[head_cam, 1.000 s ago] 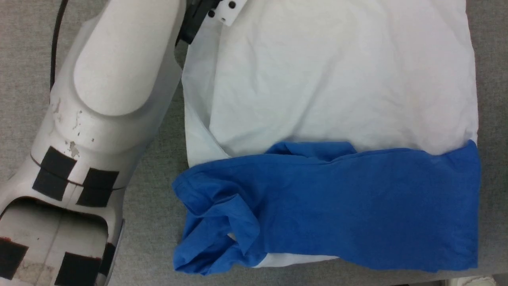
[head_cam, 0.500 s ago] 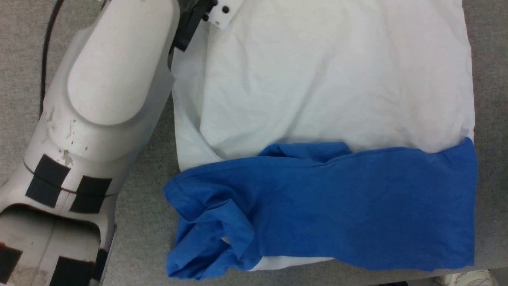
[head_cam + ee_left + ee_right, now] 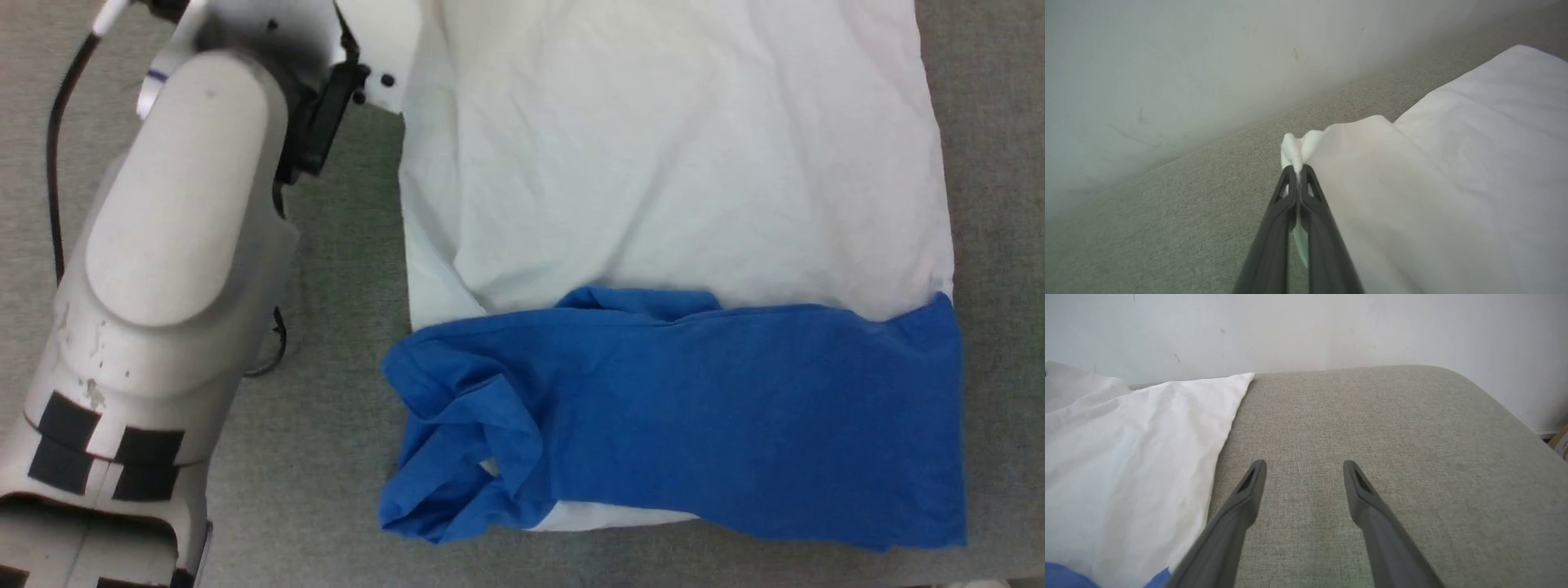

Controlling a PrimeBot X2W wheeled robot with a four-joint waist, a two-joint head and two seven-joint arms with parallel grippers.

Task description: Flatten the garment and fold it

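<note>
A grey woven surface (image 3: 326, 343) lies under everything in the head view. The left arm's pale forearm (image 3: 163, 245), marked with black patches near its base, rises along the left side and covers that part of the surface. A black cable (image 3: 54, 163) curves beside it. The wrist end reaches the far left corner of the garment (image 3: 669, 188), and the fingers are hidden there. The garment lies to the right of the arm, its white body spread flat and lightly creased, running out past the top edge. A blue sleeve (image 3: 735, 425) is folded crosswise over the near part, from the right edge to the left, where it ends in a rumpled bunch. A thin strip of white shows under the sleeve at the near edge.

In the left wrist view, the grey surface meets a plain pale wall (image 3: 1167, 61) with a few faint marks. The left gripper (image 3: 1299, 168) has its jaws pressed together on a pinch of white cloth at the garment's corner. A small tuft sticks out beyond the tips, and the cloth is drawn up into a peak there, sloping away to the right.

In the right wrist view, the surface ends in a rounded corner before the wall. The right gripper (image 3: 1304, 467) has its jaws wide apart and holds nothing. It is over bare surface just beside the garment's edge. The white body lies to the left, with a little blue at the bottom left corner.
</note>
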